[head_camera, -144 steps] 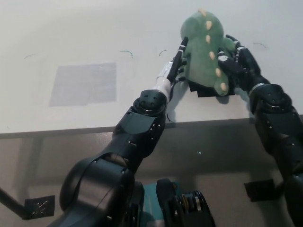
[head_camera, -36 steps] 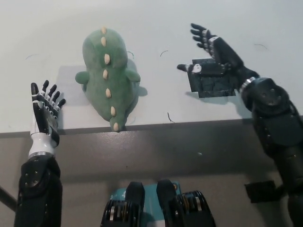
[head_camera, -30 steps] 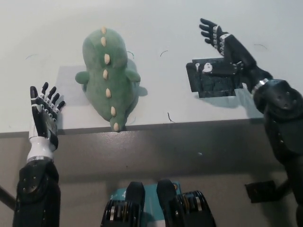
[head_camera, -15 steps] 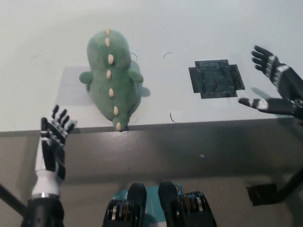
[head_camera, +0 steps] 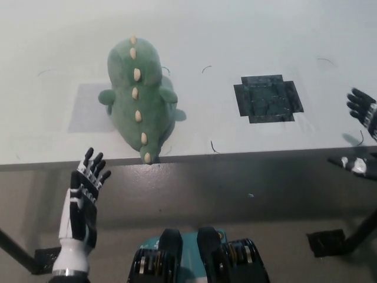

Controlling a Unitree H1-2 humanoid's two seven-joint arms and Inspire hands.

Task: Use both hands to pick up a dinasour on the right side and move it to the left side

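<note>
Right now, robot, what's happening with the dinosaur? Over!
Both robot hands open, left robot hand and right robot hand off the table. Dinosaur lying on gray patch, left side. Nothing blocking.

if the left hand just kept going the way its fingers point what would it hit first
Probably the table edge just ahead of it, left of the dinosaur. The open left hand points up and slightly right; height is unclear, so it might pass above the edge.

Green plush dinosaur with cream back spikes lies on the white table, left of centre, over the right part of the grey rectangular patch, tail tip at the near edge. Black cross-shaped mat lies on the table well to its right. White left hand is off the table, near-left of the dinosaur; black right hand is at the far right edge, right of the mat.
</note>
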